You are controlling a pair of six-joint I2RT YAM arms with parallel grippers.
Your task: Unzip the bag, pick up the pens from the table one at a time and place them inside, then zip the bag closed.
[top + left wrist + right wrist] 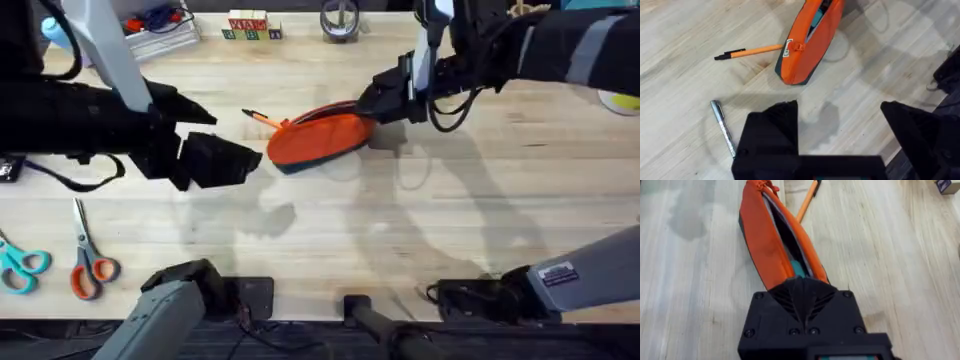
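Note:
The orange bag [322,138] lies at the table's [400,230] middle back, its zipper open along the top [785,235]. My right gripper [378,104] is shut on the bag's right end [799,282]. The orange pen [262,119] lies just behind the bag's left end [747,51], and its tip shows beyond the bag [807,202]. The silver-grey pen [723,128] lies on the wood beside my left gripper's finger [771,131]. My left gripper [236,160] hovers open left of the bag, nothing between its fingers [840,132]. In the overhead view it covers the silver pen.
Orange-handled scissors [88,262] and teal-handled scissors [20,262] lie at the front left. A tape roll [340,20], letter blocks [250,27] and a wire tray [160,32] line the back edge. Bare wood stretches in front of the bag.

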